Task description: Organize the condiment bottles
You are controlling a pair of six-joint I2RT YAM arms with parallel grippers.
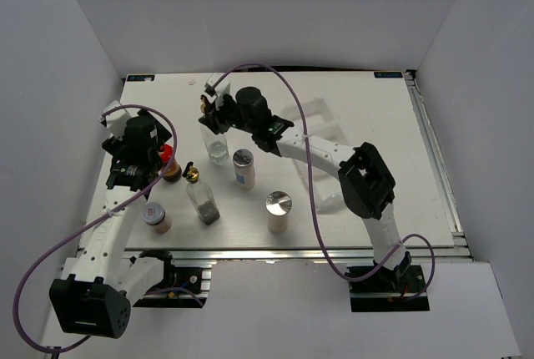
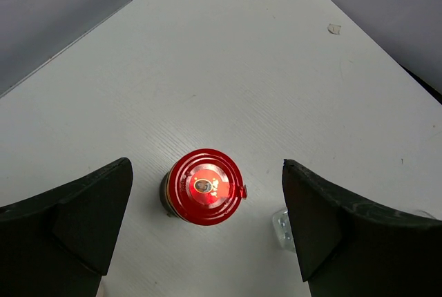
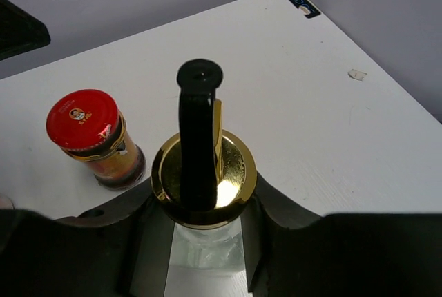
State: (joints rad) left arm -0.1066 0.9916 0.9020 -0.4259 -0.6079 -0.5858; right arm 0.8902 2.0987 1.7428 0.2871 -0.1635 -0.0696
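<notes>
My right jaws are clamped on the neck of a glass bottle [image 3: 231, 169], just under its gold collar. The wrist view hides its foot, so I cannot tell whether it stands on the table [image 1: 375, 150] or is lifted. My left jaws stand wide apart, hanging straight over the red-capped jar [image 2: 205, 186] and touching nothing. That jar sits just left of the right jaws.

Further out, on the near side of the right jaws, come a silver-lidded cylinder [image 1: 243, 167], the second bottle [image 1: 201, 198] and a second cylinder [image 1: 279, 211]. The pale-lidded jar [image 1: 155, 216] is just nearer than the left jaws.

All six stand upright but loosely scattered, in no row or group I can name. I judge the sorting barely begun: one bottle gripped, one jar lined up, four untouched.

To the right of the right jaws there is a faint pale outline [image 1: 321, 121] on the table, perhaps a tray, but I cannot say. A small clear scrap [image 2: 282, 228] beside my left finger [image 2: 331, 228] is too slight to identify.
</notes>
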